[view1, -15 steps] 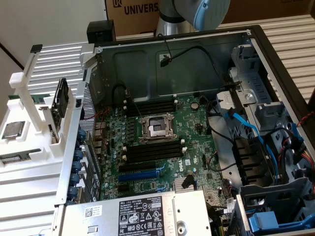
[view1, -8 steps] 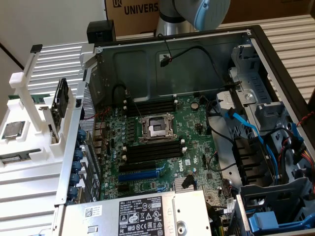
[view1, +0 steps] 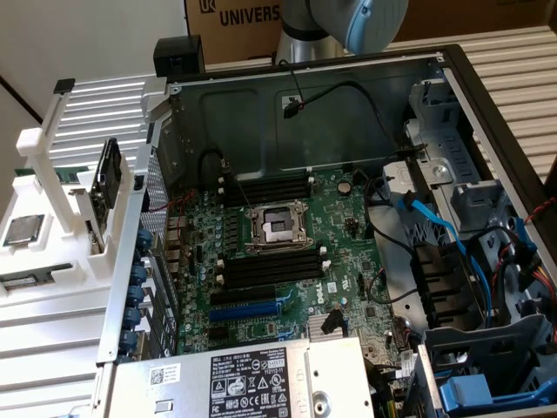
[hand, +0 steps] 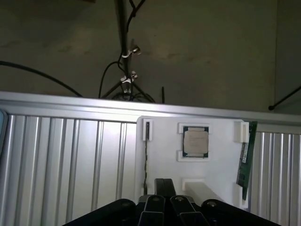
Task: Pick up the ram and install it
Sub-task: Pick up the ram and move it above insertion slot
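Your end effector point(hand: 165, 189) has its fingers together and holds nothing, hovering over the near edge of the white holder point(hand: 216, 157) on the ribbed metal table point(hand: 70, 160). The ram point(hand: 244, 160) sits on edge in a white clip at the holder's side, ahead of the fingertips and off to one side, past the CPU point(hand: 195, 142), its long axis running roughly the way the fingers point. The open computer case point(view1: 305, 104) stands beside the holder, with black memory slots point(view1: 270, 268) flanking the CPU socket point(view1: 277, 226).
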You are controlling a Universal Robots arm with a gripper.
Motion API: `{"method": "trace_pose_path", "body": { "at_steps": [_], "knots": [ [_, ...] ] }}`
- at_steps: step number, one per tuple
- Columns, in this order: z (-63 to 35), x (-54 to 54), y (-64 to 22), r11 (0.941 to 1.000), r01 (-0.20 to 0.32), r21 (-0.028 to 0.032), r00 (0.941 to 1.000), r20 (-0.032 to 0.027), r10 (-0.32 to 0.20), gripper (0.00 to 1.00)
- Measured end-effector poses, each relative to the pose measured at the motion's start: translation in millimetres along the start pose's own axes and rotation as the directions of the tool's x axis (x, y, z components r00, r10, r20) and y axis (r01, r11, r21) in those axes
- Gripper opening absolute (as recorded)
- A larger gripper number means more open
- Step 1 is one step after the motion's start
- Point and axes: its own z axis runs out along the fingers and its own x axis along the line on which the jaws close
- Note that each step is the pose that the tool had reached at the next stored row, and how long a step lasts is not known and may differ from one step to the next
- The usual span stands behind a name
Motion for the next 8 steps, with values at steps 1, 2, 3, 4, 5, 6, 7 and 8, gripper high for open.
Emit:
{"method": "trace_pose_path", "body": {
  "at_steps": [1, 2, 3, 4, 5, 6, 7, 8],
  "knots": [
    [1.6, 1.1, -0.6, 1.0, 0.0, 0.0, 1.0, 0.0001, 0.0, 0.1],
    [3.3, 2.3, -1.3, 1.0, 0.0, 0.0, 1.0, 0.0001, 0.0, 0.1],
    [4.9, 3.3, -2.0, 1.0, 0.0, -0.0001, 1.0, 0.0001, 0.0, 0.1],
    [6.7, 4.2, -2.8, 1.0, 0.0, 0.0001, 1.0, 0.0002, 0.0, 0.1],
    [8.3, 5.2, -3.6, 1.0, 0.0, 0.0, 1.0, 0.0, 0.0, 0.1],
    [10.1, 6.2, -4.5, 1.0, 0.001, 0.0, 1.0, 0.0001, -0.001, 0.1],
    [11.7, 7.1, -5.3, 1.0, 0.001, -0.0001, 1.0, 0.0, -0.001, 0.1],
    [13.4, 8.1, -6.3, 1.0, 0.001, 0.0, 1.0, 0.0001, -0.001, 0.1]
  ]
}}
